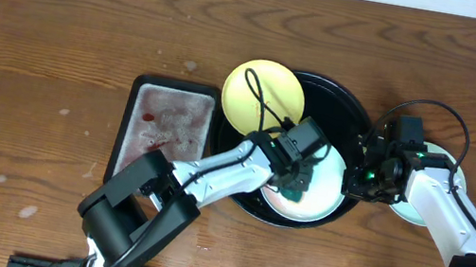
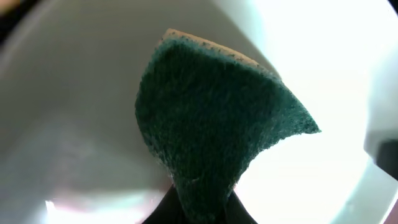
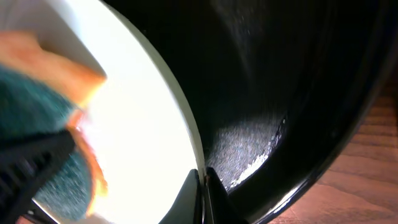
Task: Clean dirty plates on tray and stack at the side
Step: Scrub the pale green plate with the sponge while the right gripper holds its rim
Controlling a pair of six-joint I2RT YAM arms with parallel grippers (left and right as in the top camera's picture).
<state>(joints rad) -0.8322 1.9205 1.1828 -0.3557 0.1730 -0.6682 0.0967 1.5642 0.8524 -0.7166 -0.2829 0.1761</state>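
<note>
Left tool (image 1: 296,185) is clamping a sponge (image 2: 217,124) onto the plate (image 1: 333,175) at the tray's (image 1: 350,105) 5 o'clock, while the right tool (image 3: 202,185) is pinching that plate's 3 o'clock rim.

No writing, label, brand, number or sign can be read in any of the three views.
</note>
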